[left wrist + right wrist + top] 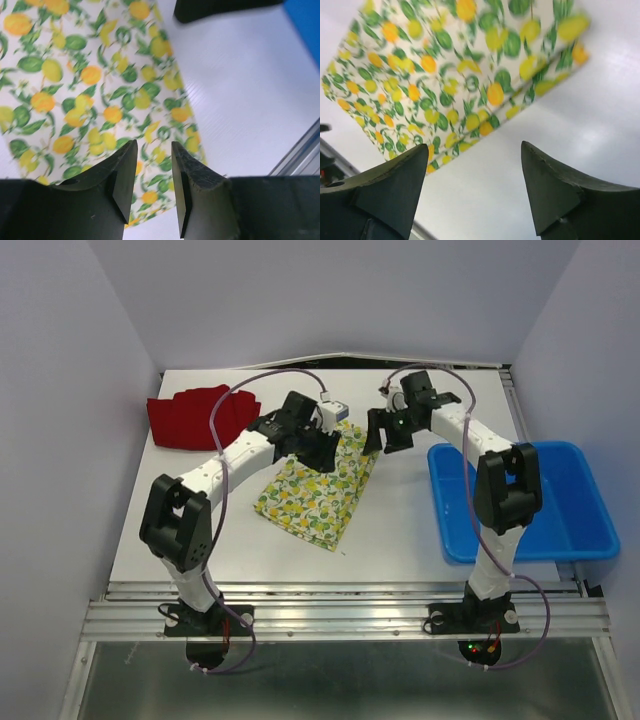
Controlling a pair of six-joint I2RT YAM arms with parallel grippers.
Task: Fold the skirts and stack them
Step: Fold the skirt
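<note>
The lemon-print skirt (318,490) lies folded into a long strip at the middle of the white table (400,530). It fills the upper left of the left wrist view (85,85) and the top of the right wrist view (450,75). The red skirt (200,417) lies folded at the far left. My left gripper (322,450) hovers over the far end of the lemon skirt, its jaws (152,165) a little apart and empty. My right gripper (378,440) hangs just right of the skirt's far corner, open wide and empty (472,170).
A blue plastic bin (520,502) stands at the right of the table, beside the right arm. A metal rail (340,615) runs along the near edge. Grey walls close in the back and both sides.
</note>
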